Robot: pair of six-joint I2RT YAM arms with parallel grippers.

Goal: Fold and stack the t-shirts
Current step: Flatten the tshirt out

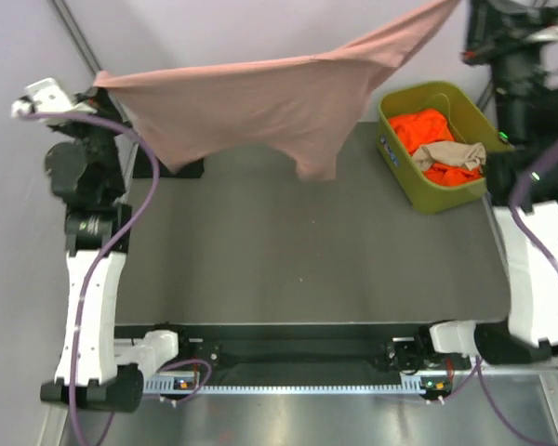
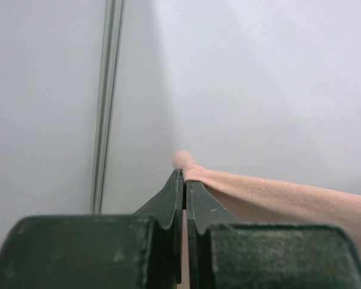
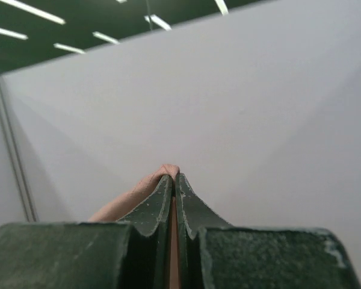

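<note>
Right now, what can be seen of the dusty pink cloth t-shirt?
The dusty pink cloth t-shirt is plain, soft and thin-looking. It hangs in the air, stretched wide above the far part of the dark grey table, sagging in the middle, one flap drooping lowest. The left arm's fingers pinch one bunched corner, the right arm's fingers the opposite one. Whether the flap touches the table cannot be told.

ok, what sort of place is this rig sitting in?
Probably a robotics lab or data-collection cell, not a home: plain white partition walls, ceiling strip lights, and a dark-matted table with an aluminium rail along its near edge.
</note>
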